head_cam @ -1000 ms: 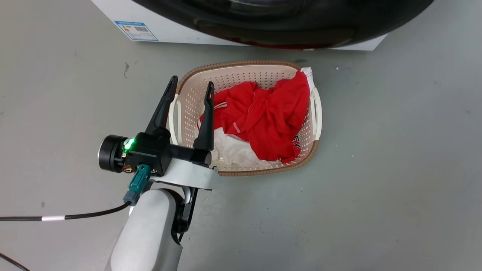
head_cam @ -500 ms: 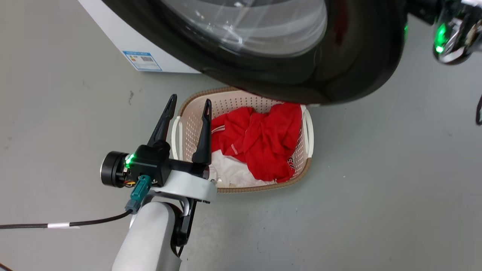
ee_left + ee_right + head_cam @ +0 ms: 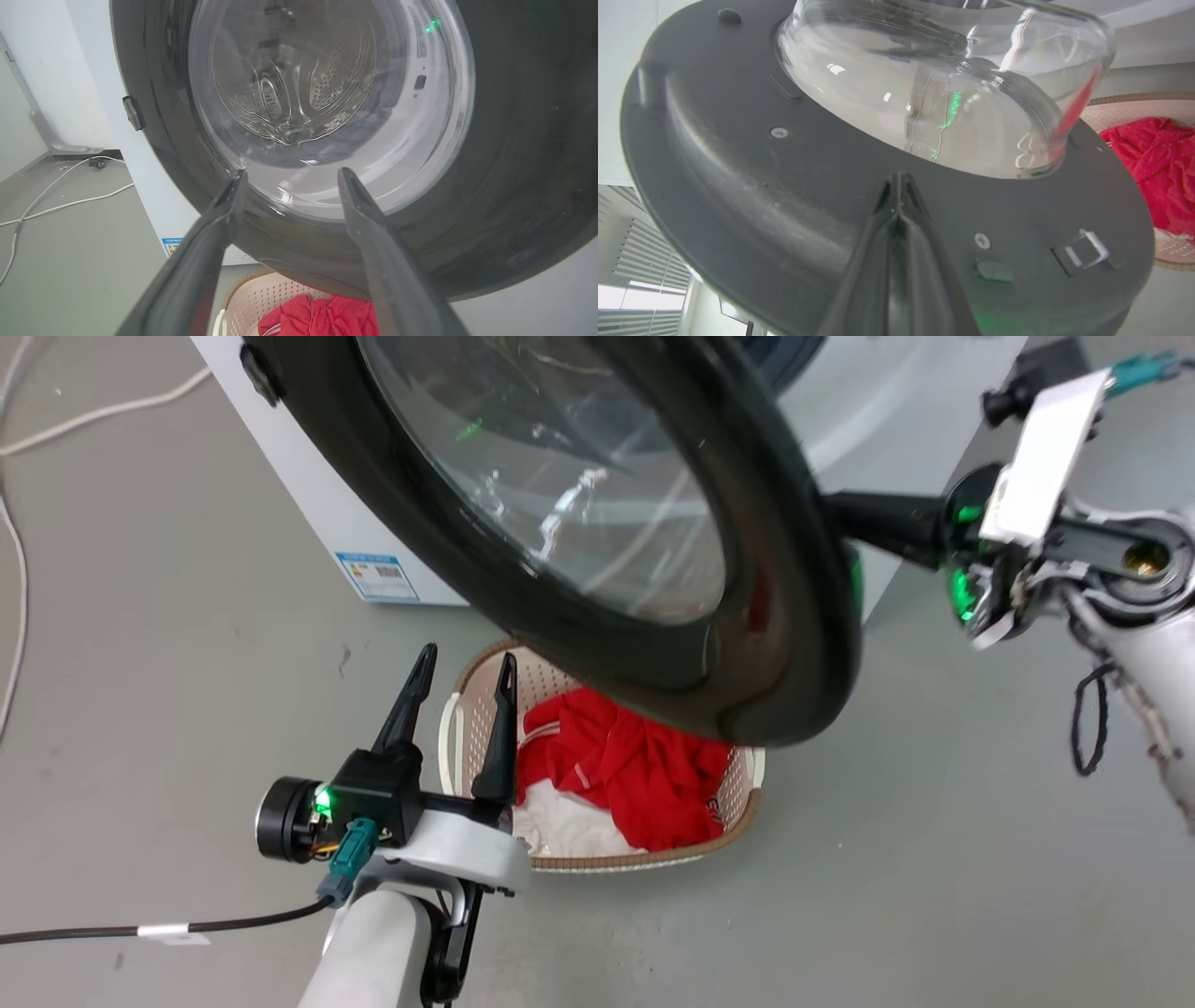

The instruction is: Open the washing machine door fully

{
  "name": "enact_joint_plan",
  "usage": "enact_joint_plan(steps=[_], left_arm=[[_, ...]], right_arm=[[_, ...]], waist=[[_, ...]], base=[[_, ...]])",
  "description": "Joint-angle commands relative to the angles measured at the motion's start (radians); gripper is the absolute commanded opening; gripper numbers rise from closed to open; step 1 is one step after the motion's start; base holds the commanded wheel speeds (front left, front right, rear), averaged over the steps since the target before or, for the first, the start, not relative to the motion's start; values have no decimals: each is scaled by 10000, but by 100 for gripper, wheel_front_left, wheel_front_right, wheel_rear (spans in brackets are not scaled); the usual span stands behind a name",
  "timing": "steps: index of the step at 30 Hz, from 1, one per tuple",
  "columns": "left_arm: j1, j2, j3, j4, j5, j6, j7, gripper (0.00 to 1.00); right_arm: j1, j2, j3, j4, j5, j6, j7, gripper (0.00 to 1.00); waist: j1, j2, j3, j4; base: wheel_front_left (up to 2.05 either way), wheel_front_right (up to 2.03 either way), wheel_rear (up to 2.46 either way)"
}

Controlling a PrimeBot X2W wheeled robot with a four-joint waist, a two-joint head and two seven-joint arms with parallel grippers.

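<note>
The left gripper hangs above the basket's left rim with its fingers spread wide and empty, probably parked low to stay out of the door's swing. The door stands part open off the machine, overhanging the basket's far rim on the floor. Behind its right edge the right gripper has its fingers pressed together, tip against the door's inner face, seemingly to push it wider.
</note>
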Motion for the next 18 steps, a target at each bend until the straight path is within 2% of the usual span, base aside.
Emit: enact_joint_plan(steps=[1,18], left_arm=[[148,9,-10,42,-4,-33,-25,100],[802,11,133,172,87,-40,-26,100]], right_arm=[[283,167,119,-165,72,2,-81,0],[1909,903,1072,-1873,600,2,-927,0]], waist=[[1,0,-271,14],[1,0,-1050,55]], base=[[0,0,0],[0,0,0]])
